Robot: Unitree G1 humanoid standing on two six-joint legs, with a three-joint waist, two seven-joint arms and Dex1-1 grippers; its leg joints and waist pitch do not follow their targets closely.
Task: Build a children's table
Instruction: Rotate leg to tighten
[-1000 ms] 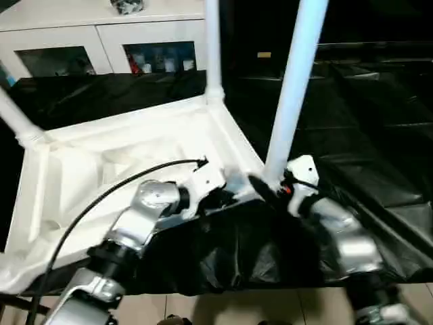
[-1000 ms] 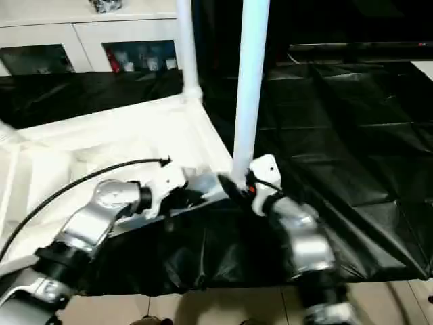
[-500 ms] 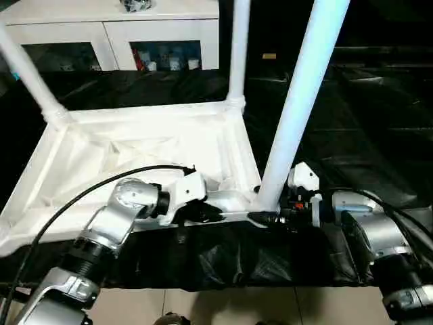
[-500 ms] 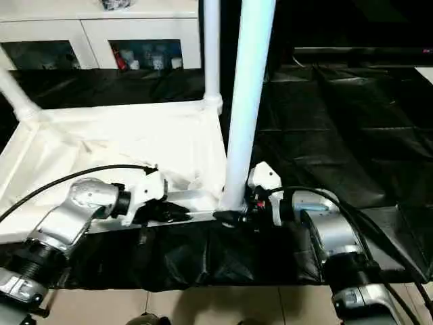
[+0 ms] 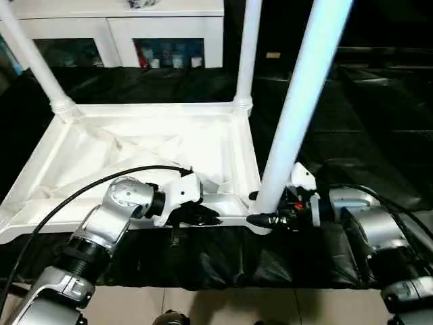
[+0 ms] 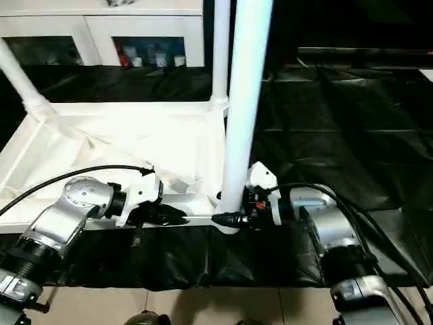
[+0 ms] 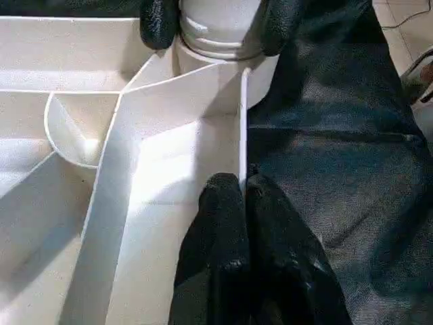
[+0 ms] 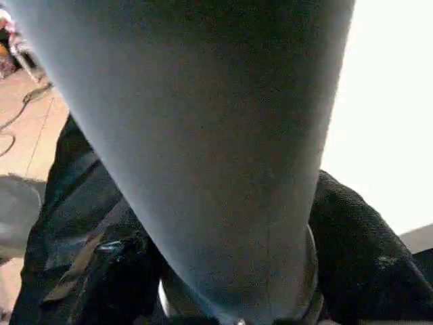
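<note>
At near rim | left hand (image 7: 242,186) pinches ribbed tabletop (image 5: 135,145) | right hand (image 5: 260,218) clamps tubular leg (image 5: 298,101) (smooth white plastic)

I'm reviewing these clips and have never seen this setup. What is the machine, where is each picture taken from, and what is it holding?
This is a humanoid robot with two silver arms ending in black two-fingered grippers. The two wide pictures come from cameras in its head, looking down over its forearms. The two close-ups come from cameras on its wrists.

On a surface draped in black sheet lies a white tabletop, upside down, ribs showing. Three legs stand in corner sockets. The left gripper pinches the tabletop's near rim. The right gripper is closed around the base of the nearest leg, at its socket. A white cabinet stands behind.
</note>
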